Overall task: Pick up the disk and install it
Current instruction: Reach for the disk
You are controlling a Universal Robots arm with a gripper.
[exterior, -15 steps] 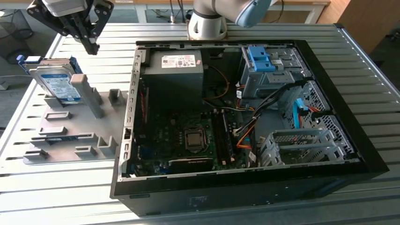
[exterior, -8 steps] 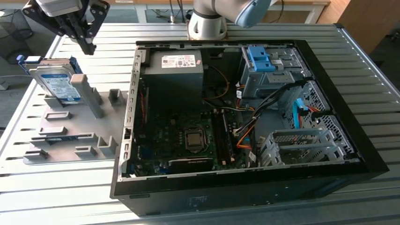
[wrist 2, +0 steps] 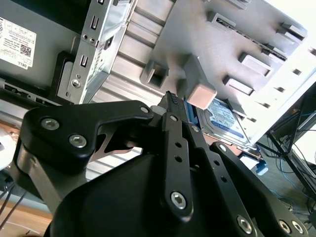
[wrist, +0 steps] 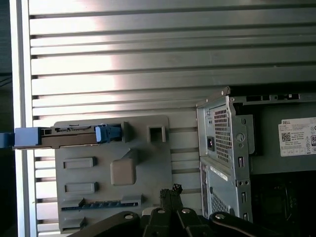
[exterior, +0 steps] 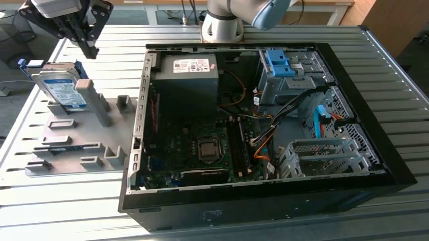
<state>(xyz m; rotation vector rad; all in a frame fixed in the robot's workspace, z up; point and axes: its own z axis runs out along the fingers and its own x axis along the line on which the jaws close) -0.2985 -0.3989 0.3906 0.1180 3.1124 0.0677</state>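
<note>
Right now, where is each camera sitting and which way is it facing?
Exterior view: off the arm, high up, looking down on the table, open case, fixture and disk; the arm base and end effector show.
First wrist view: on the arm, looking straight down at the fixture, the edge-on disk and the case; the end effector shows.
Second wrist view: on the arm, looking slantwise along the end effector at the fixture and disk.
Shared: all three show the disk standing in the fixture.

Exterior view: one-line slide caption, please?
Black hand hovers near the silver, blue-railed hard disk standing in the grey plastic fixture, beside the open black computer case.
</note>
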